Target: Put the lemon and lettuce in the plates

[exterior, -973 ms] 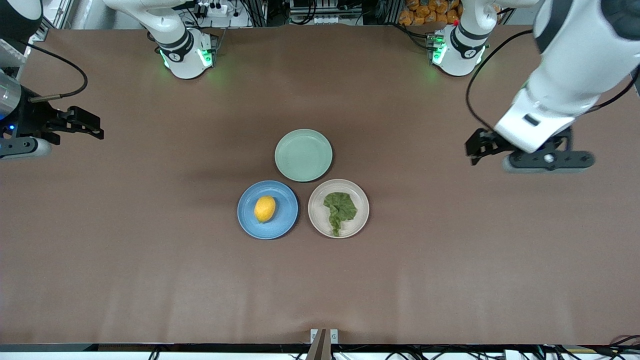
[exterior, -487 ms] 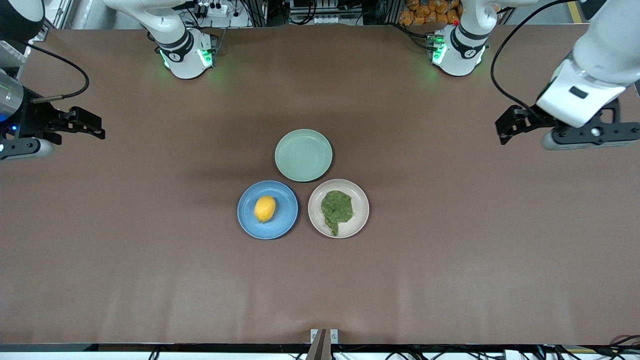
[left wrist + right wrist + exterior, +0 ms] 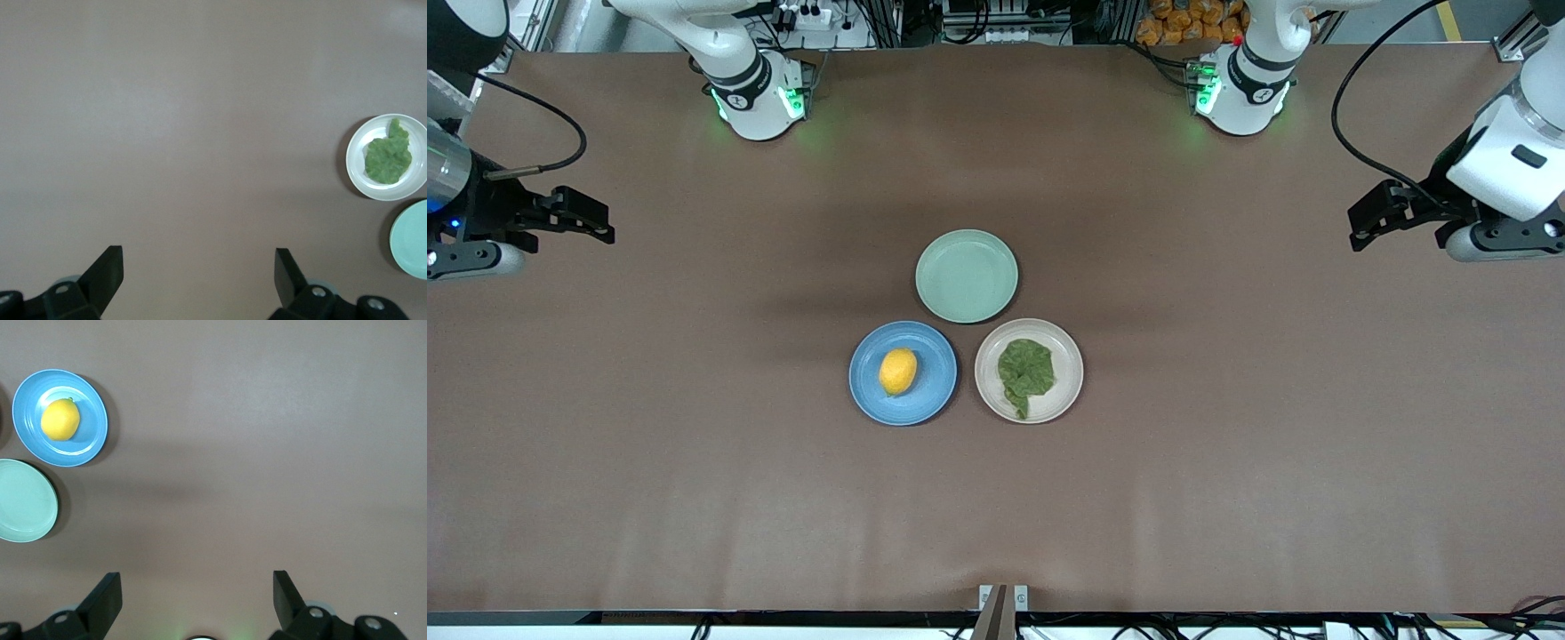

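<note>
The small yellow lemon [image 3: 898, 371] lies in the round blue plate [image 3: 934, 396]; the wrinkly green lettuce leaf [image 3: 1025, 373] lies in the beige-pink plate [image 3: 1069, 384]; the pale green plate [image 3: 967, 276] holds nothing. The left gripper [image 3: 1368, 217] and the right gripper [image 3: 591, 223] hang over bare table ends, fingers apart.

Three cameras: one high front view and two wrist views looking down on the same table.

The front camera looks from high up, across the table [image 3: 694, 498] toward the arm bases, and takes in the whole surface with the pale green plate [image 3: 967, 276] near its middle. The left wrist camera looks straight down from well above the table, well apart from the pale green plate [image 3: 410, 240], which shows only at its edge beside the beige-pink plate [image 3: 356, 175]. The right wrist camera looks down the same way, from the right arm's end; it shares the pale green plate [image 3: 25, 500] and shows the blue plate [image 3: 90, 437] just beside it.
</note>
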Tool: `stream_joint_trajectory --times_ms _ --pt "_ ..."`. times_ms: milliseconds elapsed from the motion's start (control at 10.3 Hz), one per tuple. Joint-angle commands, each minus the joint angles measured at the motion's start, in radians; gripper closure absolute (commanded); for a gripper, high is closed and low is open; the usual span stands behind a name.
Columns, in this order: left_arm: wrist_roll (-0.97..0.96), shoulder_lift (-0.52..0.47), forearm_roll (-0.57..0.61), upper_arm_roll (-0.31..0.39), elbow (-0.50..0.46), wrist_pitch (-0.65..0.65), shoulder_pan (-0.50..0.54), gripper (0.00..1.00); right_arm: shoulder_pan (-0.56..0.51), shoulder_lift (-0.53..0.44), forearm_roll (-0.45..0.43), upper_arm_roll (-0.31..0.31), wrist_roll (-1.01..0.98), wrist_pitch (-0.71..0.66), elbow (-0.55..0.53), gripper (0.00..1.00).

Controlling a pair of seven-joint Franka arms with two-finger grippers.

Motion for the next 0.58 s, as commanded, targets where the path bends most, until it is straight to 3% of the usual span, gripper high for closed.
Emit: stream_joint_trajectory --times_ms 0,487 --pt "0.04 -0.056 -0.027 0.002 -0.023 -0.012 0.003 0.0 -0.016 -0.026 -0.016 0.011 -0.001 0.005 -0.024 0.0" --pt "0.044 -0.064 -0.021 -0.004 -0.034 -0.03 0.017 0.0 -0.068 -0.019 -0.01 0.02 -0.001 0.021 -0.024 0.0"
